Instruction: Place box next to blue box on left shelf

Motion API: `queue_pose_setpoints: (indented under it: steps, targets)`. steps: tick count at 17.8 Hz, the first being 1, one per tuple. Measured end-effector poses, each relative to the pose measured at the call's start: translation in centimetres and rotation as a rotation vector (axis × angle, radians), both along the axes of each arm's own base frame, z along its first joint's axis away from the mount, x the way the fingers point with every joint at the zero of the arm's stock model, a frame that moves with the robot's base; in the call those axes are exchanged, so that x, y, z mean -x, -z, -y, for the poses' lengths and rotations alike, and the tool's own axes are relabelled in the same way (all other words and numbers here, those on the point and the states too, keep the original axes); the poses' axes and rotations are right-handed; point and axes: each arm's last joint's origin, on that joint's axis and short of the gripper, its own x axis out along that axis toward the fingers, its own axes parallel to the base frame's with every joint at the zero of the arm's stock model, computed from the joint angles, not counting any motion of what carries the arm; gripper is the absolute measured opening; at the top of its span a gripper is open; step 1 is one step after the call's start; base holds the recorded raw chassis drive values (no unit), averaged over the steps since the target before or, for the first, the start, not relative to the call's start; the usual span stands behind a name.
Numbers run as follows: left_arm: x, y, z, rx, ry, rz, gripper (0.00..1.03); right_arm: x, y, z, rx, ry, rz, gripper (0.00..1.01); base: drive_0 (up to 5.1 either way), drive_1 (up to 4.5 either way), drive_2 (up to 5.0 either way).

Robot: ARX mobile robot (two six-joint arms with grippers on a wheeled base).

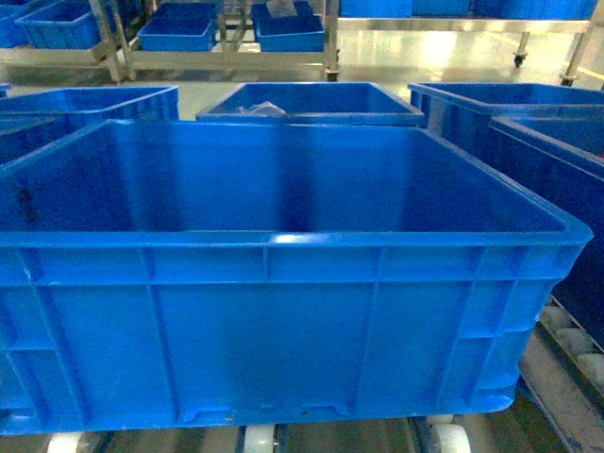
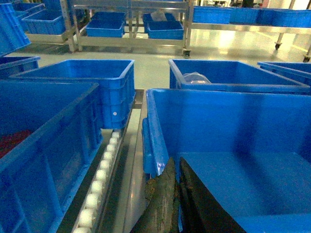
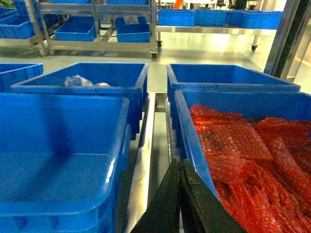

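Note:
The box (image 1: 283,311) is a large bright blue open-top crate that fills the head view; it is empty and rests on the white rollers (image 1: 260,439) of the left shelf. The left wrist view shows my left gripper (image 2: 177,161) shut on nothing in front of the box's (image 2: 233,126) near left corner. Another blue box (image 2: 43,145) stands to its left across a roller rail (image 2: 99,174). My right gripper (image 3: 179,162) is shut on nothing in the gap just right of the box (image 3: 58,145). Neither gripper shows in the head view.
A blue crate (image 3: 194,141) filled with red bubble wrap (image 3: 243,145) stands close on the right. More blue crates (image 1: 311,99) stand behind, one holding clear plastic. Metal racks (image 1: 226,38) with blue bins stand across the floor.

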Motion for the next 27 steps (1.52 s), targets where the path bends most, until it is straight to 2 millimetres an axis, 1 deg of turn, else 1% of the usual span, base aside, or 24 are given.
queue_pose_setpoints:
  steps: [5, 7, 10, 11, 12, 14, 16, 27]
  targets:
    - [2.0, 0.8, 0.0, 0.000, 0.000, 0.000, 0.01, 2.1, 1.1, 0.9, 0.001, -0.008, -0.010, 0.01, 0.0, 0.00, 0.0]
    - [2.7, 1.2, 0.0, 0.000, 0.000, -0.003, 0.01, 2.8, 1.3, 1.8, 0.000, 0.006, -0.004, 0.01, 0.0, 0.00, 0.0]
    - [3.5, 1.4, 0.0, 0.000, 0.000, 0.000, 0.01, 3.7, 1.7, 1.8, 0.000, -0.005, -0.009, 0.01, 0.0, 0.00, 0.0]
    - [3.7, 1.8, 0.0, 0.000, 0.000, 0.031, 0.01, 4.1, 1.8, 1.8, 0.000, -0.004, -0.009, 0.01, 0.0, 0.00, 0.0]
    - [4.0, 2.2, 0.0, 0.000, 0.001, 0.002, 0.01, 4.3, 2.1, 1.8, 0.000, -0.003, 0.028, 0.01, 0.0, 0.00, 0.0]
    - [4.3, 2.1, 0.0, 0.000, 0.000, 0.002, 0.01, 4.7, 2.8, 1.8, 0.001, -0.003, -0.018, 0.01, 0.0, 0.00, 0.0]
    - [4.9, 1.8, 0.0, 0.000, 0.000, 0.024, 0.01, 5.3, 2.3, 1.8, 0.000, -0.003, 0.017, 0.01, 0.0, 0.00, 0.0]
    - [6.4, 1.7, 0.0, 0.000, 0.000, 0.024, 0.01, 6.9, 2.1, 1.8, 0.001, -0.003, 0.020, 0.01, 0.0, 0.00, 0.0]
